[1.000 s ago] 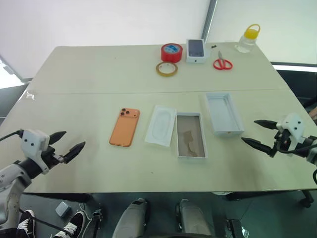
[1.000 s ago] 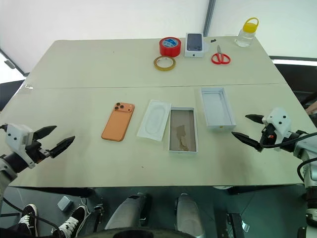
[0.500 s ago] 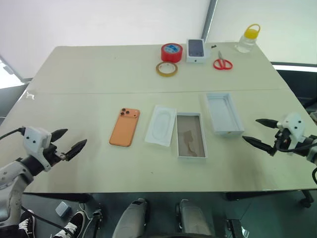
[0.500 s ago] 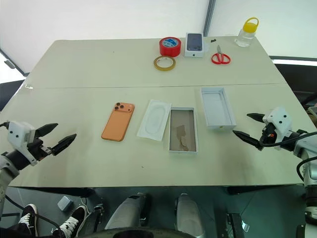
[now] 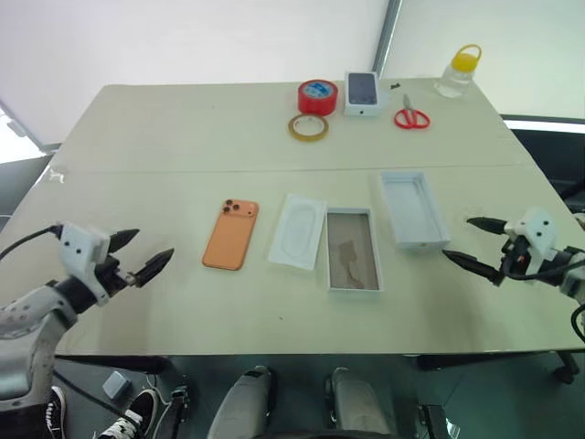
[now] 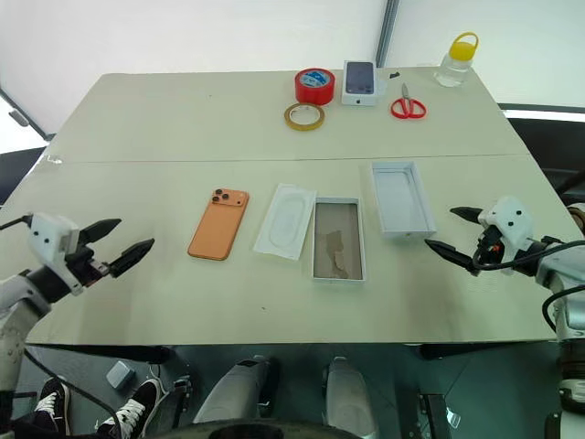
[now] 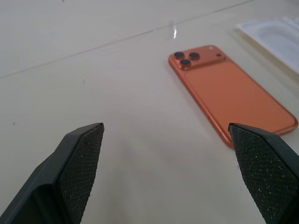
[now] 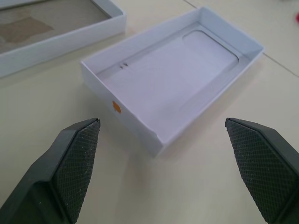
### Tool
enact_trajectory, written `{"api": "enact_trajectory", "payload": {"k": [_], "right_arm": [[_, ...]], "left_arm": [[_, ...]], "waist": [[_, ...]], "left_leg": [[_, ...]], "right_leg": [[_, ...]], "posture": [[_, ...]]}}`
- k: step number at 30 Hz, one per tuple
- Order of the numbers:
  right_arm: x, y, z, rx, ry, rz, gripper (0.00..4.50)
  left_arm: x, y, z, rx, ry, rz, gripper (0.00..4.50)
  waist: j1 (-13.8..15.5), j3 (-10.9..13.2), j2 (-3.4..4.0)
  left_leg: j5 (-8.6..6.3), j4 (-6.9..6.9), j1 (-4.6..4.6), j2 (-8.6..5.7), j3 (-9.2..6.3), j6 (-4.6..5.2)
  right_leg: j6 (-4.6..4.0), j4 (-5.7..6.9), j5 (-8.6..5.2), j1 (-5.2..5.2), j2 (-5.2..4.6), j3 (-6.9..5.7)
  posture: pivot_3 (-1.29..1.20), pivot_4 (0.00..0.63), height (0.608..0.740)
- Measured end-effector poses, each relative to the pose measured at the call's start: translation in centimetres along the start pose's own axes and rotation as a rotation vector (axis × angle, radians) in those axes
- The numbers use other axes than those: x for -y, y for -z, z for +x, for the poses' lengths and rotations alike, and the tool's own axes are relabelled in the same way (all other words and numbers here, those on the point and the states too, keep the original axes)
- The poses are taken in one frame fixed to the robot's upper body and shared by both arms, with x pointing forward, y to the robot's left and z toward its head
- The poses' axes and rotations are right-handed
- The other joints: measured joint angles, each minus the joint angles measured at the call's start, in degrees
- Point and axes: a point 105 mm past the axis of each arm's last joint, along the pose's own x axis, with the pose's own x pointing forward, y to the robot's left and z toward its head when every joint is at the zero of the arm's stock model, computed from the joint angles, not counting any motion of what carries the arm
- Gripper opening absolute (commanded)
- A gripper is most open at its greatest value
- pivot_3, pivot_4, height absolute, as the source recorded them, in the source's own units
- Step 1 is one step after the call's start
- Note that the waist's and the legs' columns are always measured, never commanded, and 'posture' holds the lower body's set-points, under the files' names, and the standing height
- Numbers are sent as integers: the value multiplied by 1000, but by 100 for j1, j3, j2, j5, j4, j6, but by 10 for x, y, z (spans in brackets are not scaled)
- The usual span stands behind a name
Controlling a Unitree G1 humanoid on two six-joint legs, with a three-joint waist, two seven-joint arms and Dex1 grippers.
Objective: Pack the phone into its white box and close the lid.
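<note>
The phone (image 5: pixel 230 235) lies flat on the bench (image 5: pixel 183 137), orange back up, its camera lenses at the corner turned toward the far edge. It sits in the near half of the bench, a little left of the middle, touching nothing.

Just to its right lies a flat white insert (image 5: pixel 298 230) with an oval outline, tilted slightly, its right edge close against the white box (image 5: pixel 352 248). The white box stands open, its brownish floor showing, with nothing inside it. Further right and a bit nearer the far edge sits the lid (image 5: pixel 413 209), turned hollow side up, its inside all white, with a small orange dot on its near end wall. The lid and the white box lie near each other but apart.

The left gripper (image 5: pixel 137 259) hangs over the near left part of the bench, well apart from the phone and pointing toward it. Its fingers (image 7: pixel 79 158) are spread wide with nothing between them. The right gripper (image 5: pixel 475 242) hovers near the right edge, just beside the lid's near end, fingers (image 8: pixel 77 158) likewise spread wide and holding nothing.

Along the far edge, right of centre, stand a roll of red tape (image 5: pixel 316 96), a roll of tan tape (image 5: pixel 307 127), a white box with a printed phone picture (image 5: pixel 363 92), red-handled scissors (image 5: pixel 411 115) and a clear bottle with a yellow cap (image 5: pixel 456 73).
</note>
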Motion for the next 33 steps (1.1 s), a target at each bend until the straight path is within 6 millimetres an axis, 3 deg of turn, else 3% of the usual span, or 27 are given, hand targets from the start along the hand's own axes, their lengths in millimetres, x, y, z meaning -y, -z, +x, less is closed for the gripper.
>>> {"api": "enact_trajectory", "payload": {"k": [3,7,10,13,17,26,33], "right_arm": [[-9,-30,19,62,-56,-77,4475],[-31,-54,46,125,-138,-136,4475],[-53,-76,71,196,-218,-161,4475],[-56,-84,80,215,-227,-171,4475],[-59,-86,85,220,-230,-160,4475],[-66,-88,89,229,-230,-151,4475],[-66,-86,90,217,-216,-156,4475]], "left_arm": [[27,-5,22,-40,83,25,4500],[45,3,49,-112,106,-72,4500],[70,-10,81,-90,168,-121,4500],[73,-21,100,-89,161,-161,4500],[78,-16,120,-170,191,-296,4500],[116,-4,135,-285,338,-533,4500],[122,0,130,-327,381,-617,4500]], "waist": [[-33,0,1],[2,1,-1],[20,3,-5],[15,7,-14],[8,9,-16],[-10,9,-17],[-8,9,-17]], "left_leg": [[0,-1,1,1,1,-1],[1,5,0,2,-4,-2],[2,11,-3,-3,-5,-3],[13,10,-5,-4,-5,-23],[21,11,-5,-3,-6,-33],[24,13,-5,-2,-8,-40],[25,12,-4,-2,-8,-41]], "right_leg": [[1,2,1,-2,4,3],[2,6,1,-1,9,-1],[3,5,1,2,8,-3],[5,2,1,-2,8,-4],[5,7,1,-3,12,-4],[5,11,1,-4,14,-3],[5,11,1,-4,15,-3]], "posture": [[0,150,740],[0,150,740],[0,150,740],[0,150,740],[0,150,740],[0,150,740],[0,150,740]]}}
